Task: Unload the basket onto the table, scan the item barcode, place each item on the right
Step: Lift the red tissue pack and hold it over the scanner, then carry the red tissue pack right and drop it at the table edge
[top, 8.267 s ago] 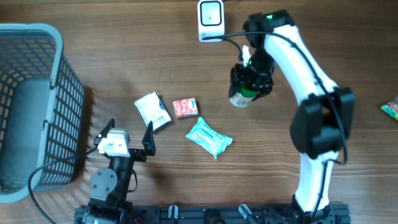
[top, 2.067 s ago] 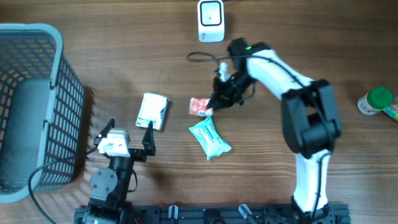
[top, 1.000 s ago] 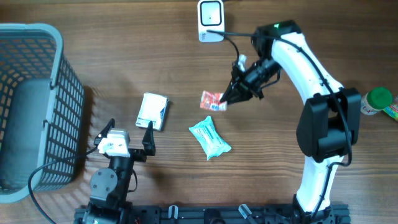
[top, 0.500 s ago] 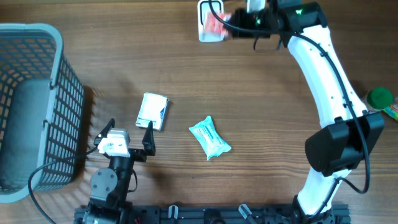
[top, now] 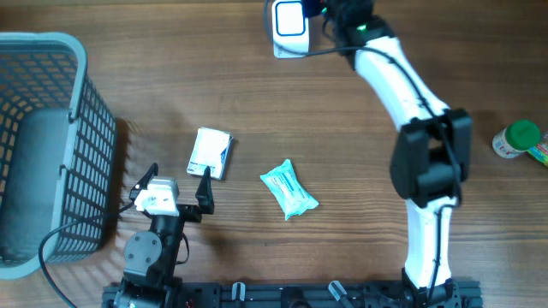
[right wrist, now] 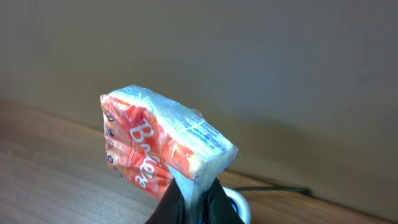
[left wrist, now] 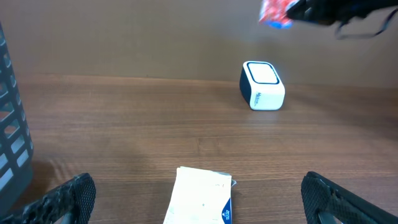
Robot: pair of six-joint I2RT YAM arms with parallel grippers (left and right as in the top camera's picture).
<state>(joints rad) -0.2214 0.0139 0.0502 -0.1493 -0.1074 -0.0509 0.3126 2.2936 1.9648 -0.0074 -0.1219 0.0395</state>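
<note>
Packet [right wrist: 165,149], orange-and-white and pinched in the right gripper [right wrist: 193,196], has risen from the surface [top: 257,94] to hang near the white scanner [top: 289,26] at top centre, so its barcode can be presented.

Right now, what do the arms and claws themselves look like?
Right arm: white links, black joints, a green light. Left arm: black with a white wrist block and a black cable; its claw has black, textured fingers.

wooden table [top: 360,214]; plain wall [left wrist: 124,31]
</note>
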